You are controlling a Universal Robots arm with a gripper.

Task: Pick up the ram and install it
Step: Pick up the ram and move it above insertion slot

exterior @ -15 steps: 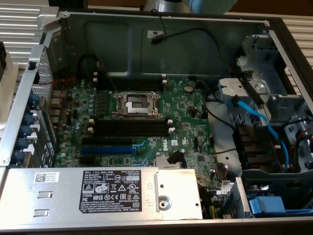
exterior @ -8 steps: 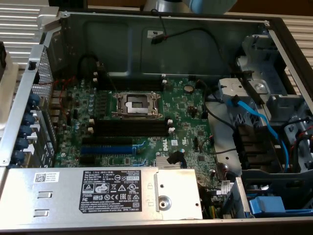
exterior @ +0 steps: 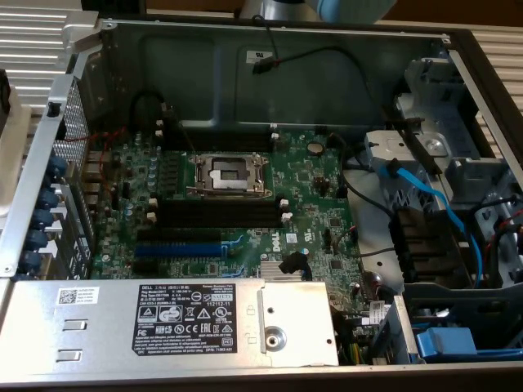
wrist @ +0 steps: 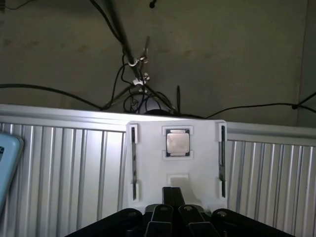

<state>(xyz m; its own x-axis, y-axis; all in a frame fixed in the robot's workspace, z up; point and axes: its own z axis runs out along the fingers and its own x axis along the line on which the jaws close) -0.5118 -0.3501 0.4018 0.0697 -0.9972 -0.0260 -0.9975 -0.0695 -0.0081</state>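
Ribbed silver worktop (wrist: pixel 64 168) and a dull wall strung with cables is all we get behind the action in the wrist view. So, the step in hand: we'd call it the approach for the pick, with nothing grabbed yet.

The pincer (wrist: pixel 173 217) sits well up, with a white tray (wrist: pixel 192 170) ahead of it, and nothing shows in its grip. It's shut, though only its black tips poke into the shot.

The ram (wrist: pixel 222 163) stands on edge in a narrow channel of the tray, ahead of the pincer and off to one side. What looks like a second stick (wrist: pixel 133 185) sits in the matching channel on the other side. Dead ahead between them is a CPU (wrist: pixel 177 142) in its own pocket, which is not what we're after.

In the exterior view the pincer isn't in shot at all. The case (exterior: pixel 204 57) lies open, and the slots (exterior: pixel 216 214) on the board (exterior: pixel 319 188) look empty, so the install isn't done.

Our take is that the pick calls for shifting off the centre line, away from the CPU. It then means squaring up with the stick's thin top edge before closing, because those channels leave little room to get it wrong.
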